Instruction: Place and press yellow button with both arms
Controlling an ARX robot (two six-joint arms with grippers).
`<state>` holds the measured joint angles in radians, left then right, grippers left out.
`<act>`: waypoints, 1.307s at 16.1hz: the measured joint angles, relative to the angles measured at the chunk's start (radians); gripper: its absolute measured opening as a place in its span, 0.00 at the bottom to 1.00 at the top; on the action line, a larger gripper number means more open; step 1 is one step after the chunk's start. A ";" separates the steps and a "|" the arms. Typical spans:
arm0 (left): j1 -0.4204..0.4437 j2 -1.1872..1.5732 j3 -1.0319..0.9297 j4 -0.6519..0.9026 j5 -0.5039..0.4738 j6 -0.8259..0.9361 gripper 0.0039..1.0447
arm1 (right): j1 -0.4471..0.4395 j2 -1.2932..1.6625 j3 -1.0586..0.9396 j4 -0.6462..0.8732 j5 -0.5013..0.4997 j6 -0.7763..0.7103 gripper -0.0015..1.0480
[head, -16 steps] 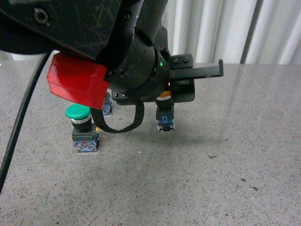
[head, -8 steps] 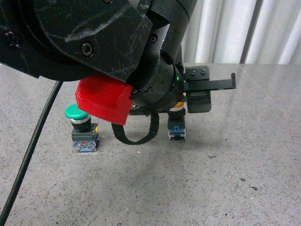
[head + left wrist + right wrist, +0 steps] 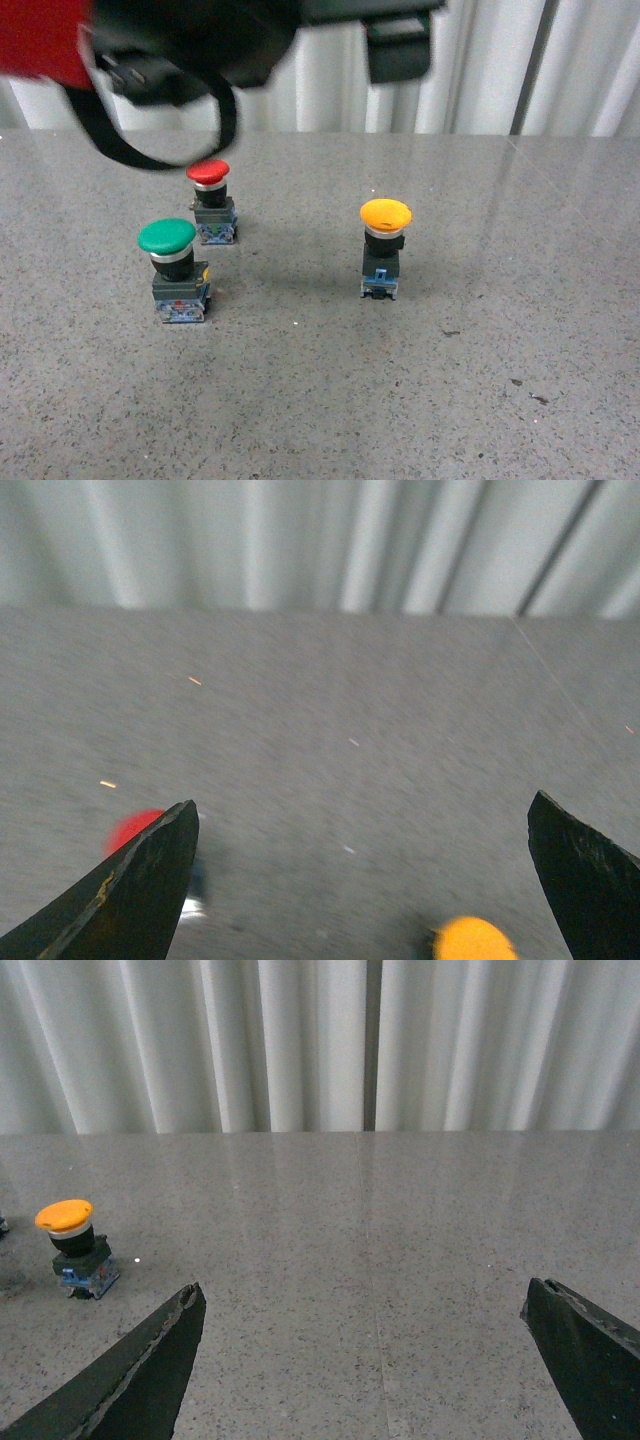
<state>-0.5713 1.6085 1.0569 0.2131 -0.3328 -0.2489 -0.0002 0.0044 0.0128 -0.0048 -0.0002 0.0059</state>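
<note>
The yellow button (image 3: 385,245) stands upright and alone on the grey stone table (image 3: 480,380), free of any gripper. It also shows blurred in the left wrist view as the yellow button (image 3: 470,940), and far off to one side in the right wrist view as the yellow button (image 3: 72,1245). My left arm (image 3: 200,40) hangs blurred high above the table at the top of the front view. The left gripper (image 3: 365,815) is open and empty, well above the button. Over bare table, the right gripper (image 3: 365,1295) is open with nothing between its fingers.
A green-capped button (image 3: 175,270) stands at the front left and a red-capped button (image 3: 212,203) behind it; the red cap (image 3: 135,830) also shows beside a left finger. White pleated curtains (image 3: 500,60) close off the table's far edge.
The left arm has let go of the yellow button and risen quickly up and away. The button now stands alone, slightly right of where it was held.
</note>
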 joint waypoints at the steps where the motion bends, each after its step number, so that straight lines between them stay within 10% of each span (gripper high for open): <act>1: 0.039 -0.085 -0.039 0.008 -0.050 0.064 0.94 | 0.000 0.000 0.000 0.000 0.000 0.000 0.94; 6: 0.185 -0.609 -0.322 0.035 -0.146 0.402 0.94 | 0.000 0.000 0.000 0.000 0.000 0.000 0.94; 9: 0.116 -0.892 -0.471 -0.068 -0.211 0.488 0.92 | 0.000 0.000 0.000 0.000 0.000 0.000 0.94; 11: 0.053 -1.084 -0.660 -0.084 -0.163 0.354 0.70 | 0.000 0.000 0.000 0.000 0.000 0.000 0.94; 17: 0.337 -1.321 -0.892 -0.092 0.095 0.251 0.01 | 0.000 0.000 0.000 0.000 0.000 0.000 0.94; 21: 0.465 -1.429 -0.951 -0.156 0.245 0.252 0.01 | 0.000 0.000 0.000 0.000 0.000 0.000 0.94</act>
<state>-0.1062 0.1791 0.1059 0.0566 -0.0883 0.0032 -0.0002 0.0044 0.0128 -0.0048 -0.0006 0.0059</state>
